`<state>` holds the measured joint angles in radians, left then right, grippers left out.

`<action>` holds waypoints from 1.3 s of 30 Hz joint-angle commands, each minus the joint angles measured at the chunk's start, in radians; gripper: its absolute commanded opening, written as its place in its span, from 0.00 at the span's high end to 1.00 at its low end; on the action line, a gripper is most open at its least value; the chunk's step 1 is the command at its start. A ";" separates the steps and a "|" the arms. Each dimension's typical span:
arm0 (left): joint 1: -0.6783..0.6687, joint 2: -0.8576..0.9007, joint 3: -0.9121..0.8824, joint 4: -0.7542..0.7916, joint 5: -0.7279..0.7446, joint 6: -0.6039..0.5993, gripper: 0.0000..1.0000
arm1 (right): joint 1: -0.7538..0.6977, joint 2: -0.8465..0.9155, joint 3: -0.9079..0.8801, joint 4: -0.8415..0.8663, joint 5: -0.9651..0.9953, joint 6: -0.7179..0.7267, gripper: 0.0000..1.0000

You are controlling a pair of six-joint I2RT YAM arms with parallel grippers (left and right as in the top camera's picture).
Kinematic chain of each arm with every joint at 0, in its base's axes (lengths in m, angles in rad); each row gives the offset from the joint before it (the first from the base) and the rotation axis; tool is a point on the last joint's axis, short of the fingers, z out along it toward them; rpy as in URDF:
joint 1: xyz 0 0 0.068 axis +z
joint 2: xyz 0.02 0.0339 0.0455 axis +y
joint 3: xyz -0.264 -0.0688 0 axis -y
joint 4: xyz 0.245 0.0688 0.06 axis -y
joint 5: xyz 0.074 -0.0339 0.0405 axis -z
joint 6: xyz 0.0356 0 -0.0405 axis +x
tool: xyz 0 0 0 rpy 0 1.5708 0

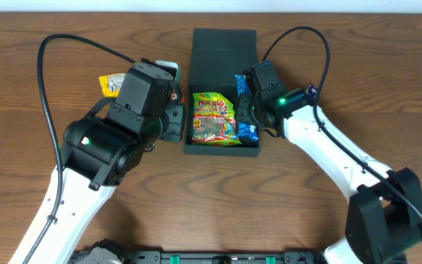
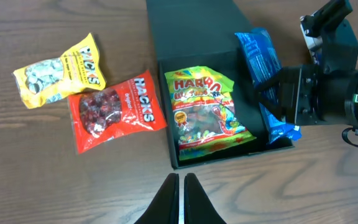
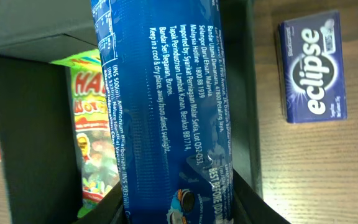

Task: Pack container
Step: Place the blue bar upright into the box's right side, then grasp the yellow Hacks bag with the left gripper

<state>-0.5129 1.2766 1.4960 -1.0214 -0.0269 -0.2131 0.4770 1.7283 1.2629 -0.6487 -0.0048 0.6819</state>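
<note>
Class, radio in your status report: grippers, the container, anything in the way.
Left gripper shut, empty. Right gripper shut on blue packet. Container open: Haribo bag inside, packet along right wall. Nothing blocking; red Hacks, yellow Hacks, eclipse box outside.

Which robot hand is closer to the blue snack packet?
Right. The right gripper is clamped on the blue snack packet at the right side of the container. The left gripper is off to the container's left, shut and empty.
</note>
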 commanded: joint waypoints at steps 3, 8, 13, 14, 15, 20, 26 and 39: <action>0.004 -0.011 -0.010 -0.003 -0.010 0.008 0.94 | 0.009 0.005 0.016 -0.040 0.008 0.021 0.54; 0.004 -0.011 -0.010 -0.002 -0.019 0.011 0.94 | 0.009 0.005 0.016 -0.077 0.000 0.021 0.42; 0.004 -0.011 -0.010 0.002 -0.061 0.012 0.94 | 0.008 0.000 0.021 -0.076 0.000 0.020 0.40; 0.004 -0.011 -0.010 0.002 -0.068 0.011 0.94 | 0.008 -0.005 0.023 -0.076 0.000 0.020 0.40; 0.004 -0.011 -0.010 0.003 -0.077 0.012 0.94 | 0.008 -0.009 0.027 -0.077 0.001 0.020 0.39; 0.005 -0.008 -0.010 0.027 -0.201 0.029 0.94 | 0.007 -0.055 0.060 -0.074 0.018 -0.006 0.38; 0.088 0.024 -0.010 0.095 -0.208 0.034 0.93 | -0.012 -0.148 0.068 -0.069 0.148 -0.034 0.29; 0.293 0.250 -0.010 0.258 -0.208 0.124 0.46 | -0.113 -0.204 0.067 -0.077 0.174 -0.097 0.22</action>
<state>-0.2394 1.4776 1.4960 -0.7826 -0.2176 -0.1509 0.3767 1.5307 1.3132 -0.7231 0.1509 0.6231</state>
